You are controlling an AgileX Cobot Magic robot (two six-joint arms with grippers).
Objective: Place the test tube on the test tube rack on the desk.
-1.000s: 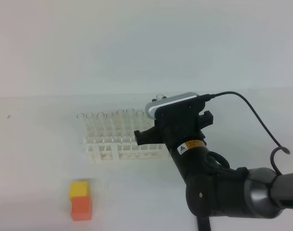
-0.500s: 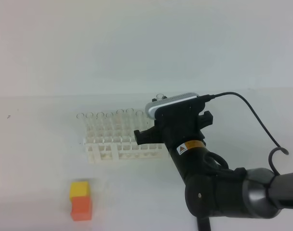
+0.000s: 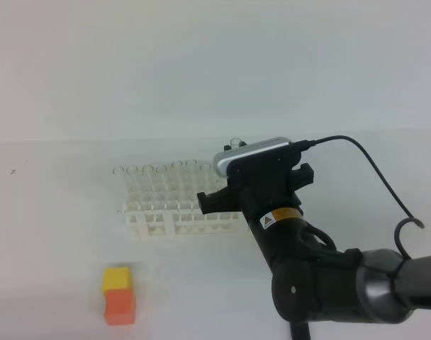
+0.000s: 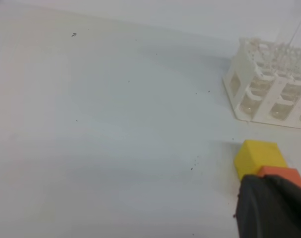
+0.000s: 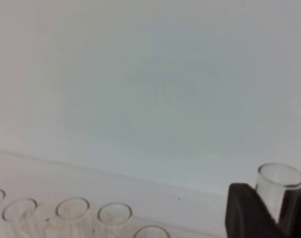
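The test tube [image 5: 280,176], clear glass with a rimmed mouth, stands upright between the black fingers of my right gripper [image 5: 273,210], which is shut on it. From the high view only its rim [image 3: 234,142] shows above the wrist camera, just behind the right end of the white test tube rack [image 3: 180,214]. Several clear tubes [image 3: 159,172] stand in the rack on the white desk [image 3: 52,234]. My left gripper [image 4: 269,208] shows as a dark shut tip low at the right, close over the desk, with nothing in it.
A yellow-and-orange block [image 3: 118,295] lies in front of the rack's left end, right beside the left gripper's tip in the left wrist view [image 4: 260,156]. The right arm's bulk and its cable [image 3: 385,184] fill the lower right.
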